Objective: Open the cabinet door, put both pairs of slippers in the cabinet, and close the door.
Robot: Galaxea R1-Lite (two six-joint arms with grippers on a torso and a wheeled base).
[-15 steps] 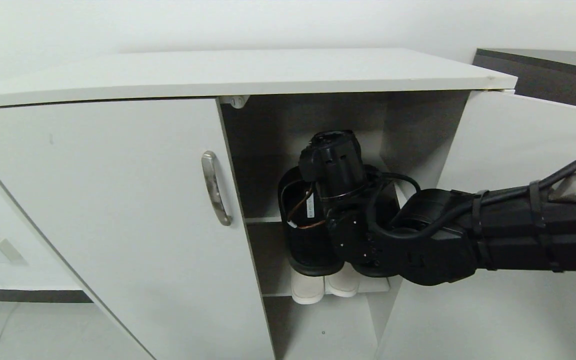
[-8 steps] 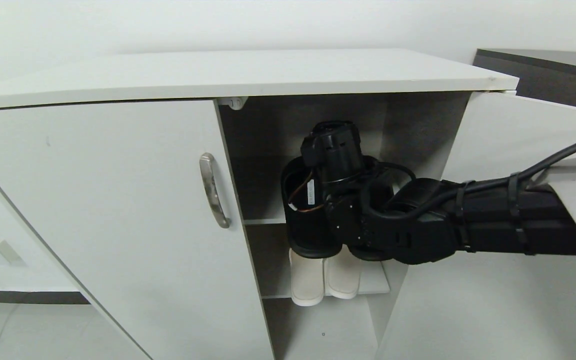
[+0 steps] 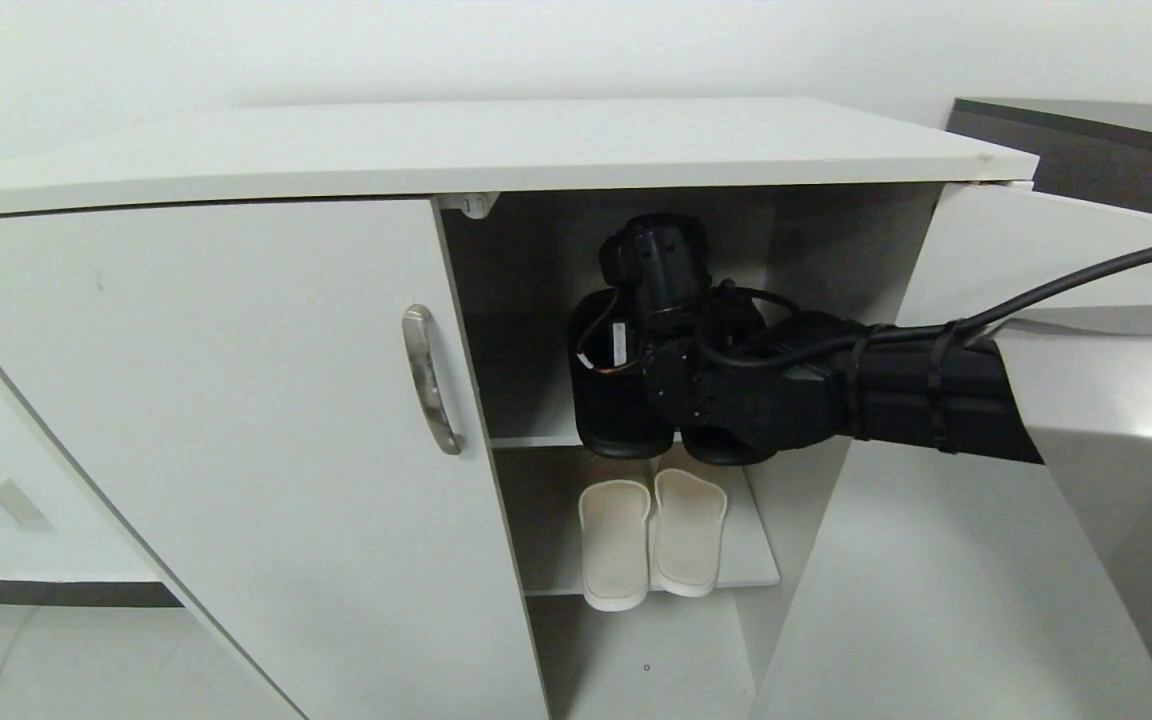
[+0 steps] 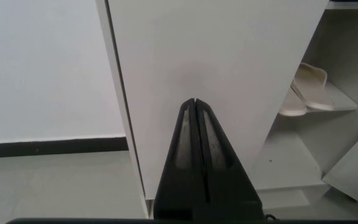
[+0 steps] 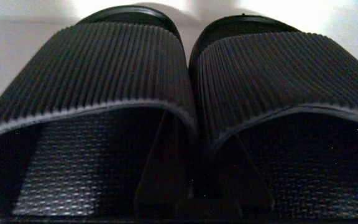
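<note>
The white cabinet [image 3: 496,145] has its right door [image 3: 936,600] swung open and its left door [image 3: 236,400] closed. My right gripper [image 5: 201,168] is shut on the pair of black slippers [image 5: 117,74], pinching their inner walls together. In the head view the black slippers [image 3: 621,425] are at the upper shelf, heels toward me, partly hidden by the right wrist. A pair of white slippers [image 3: 651,535] lies side by side on the shelf below, and the white slippers [image 4: 306,87] are also in the left wrist view. My left gripper [image 4: 194,109] is shut and empty, low in front of the closed left door.
The metal handle [image 3: 429,378] sits at the closed door's right edge. The open right door stands close beside my right arm. A dark counter [image 3: 1086,130] is behind the cabinet at the right. There is bare floor [image 4: 55,186] to the cabinet's left.
My right arm has pushed the black slippers deeper, from the front of the opening into the upper shelf space. The white slippers are now uncovered.
</note>
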